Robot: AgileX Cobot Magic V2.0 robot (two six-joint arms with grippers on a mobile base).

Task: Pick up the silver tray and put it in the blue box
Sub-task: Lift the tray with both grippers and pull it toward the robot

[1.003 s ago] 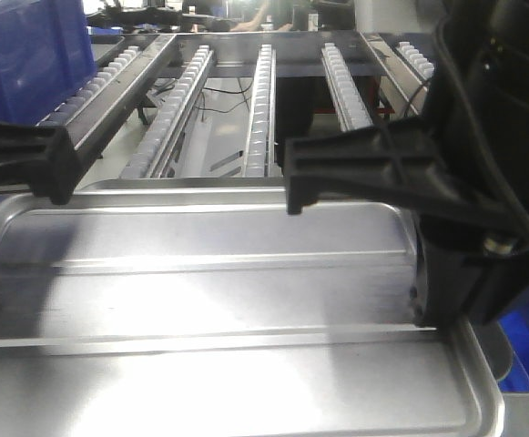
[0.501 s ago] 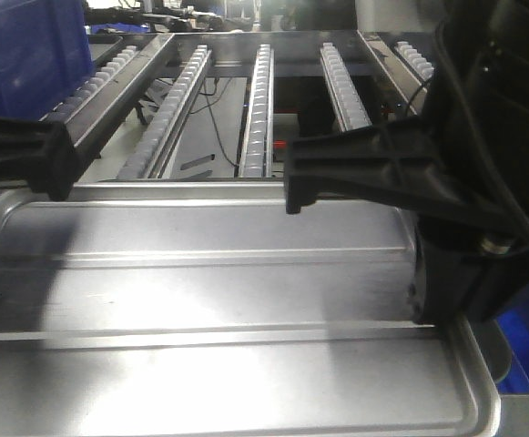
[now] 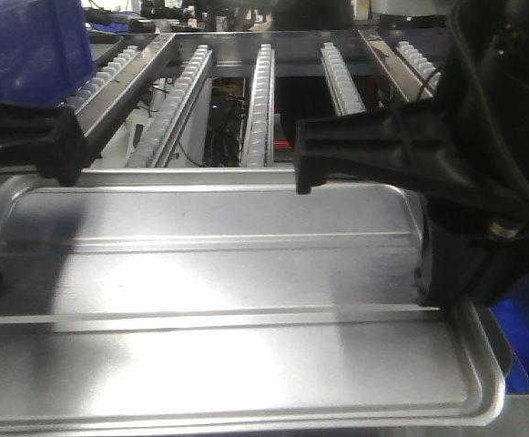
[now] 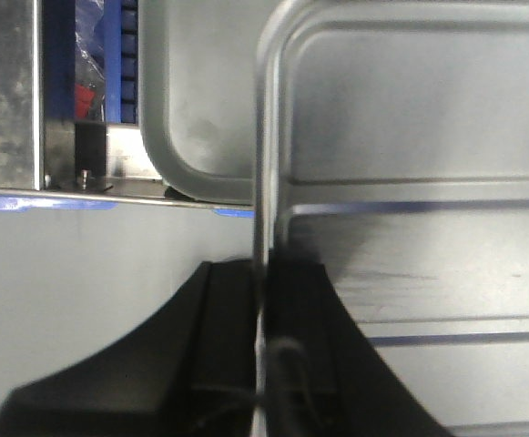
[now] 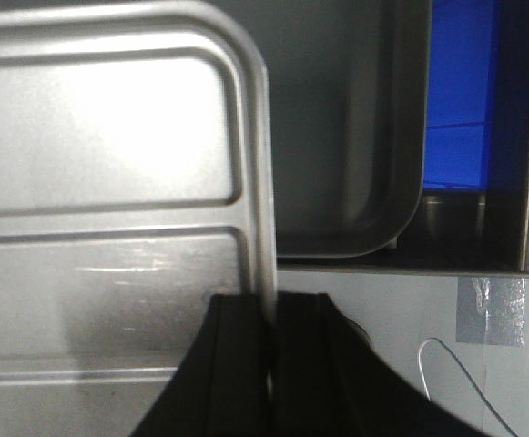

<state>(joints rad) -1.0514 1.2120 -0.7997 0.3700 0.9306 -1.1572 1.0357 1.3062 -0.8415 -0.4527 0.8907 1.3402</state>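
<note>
Roller rack (image 3: pixel 262 100) is seen ahead, with the blue box (image 3: pixel 27 50) at its far left. Silver tray (image 3: pixel 246 300) is held near-level and face up in front of the rack, long axis running left to right. Each short-end rim is pinched, left gripper (image 4: pixel 262 278) and right gripper (image 5: pixel 271 314) both clamped on it. The load is judged balanced for carrying.

Metal roller rack (image 3: pixel 264 91) at the back with rows of white rollers, cables (image 3: pixel 218 127) in the dark gap below. Grey surface (image 4: pixel 82 273) underneath, with tape patch (image 5: pixel 492 309) and thin white wire (image 5: pixel 442 360) on it.
</note>
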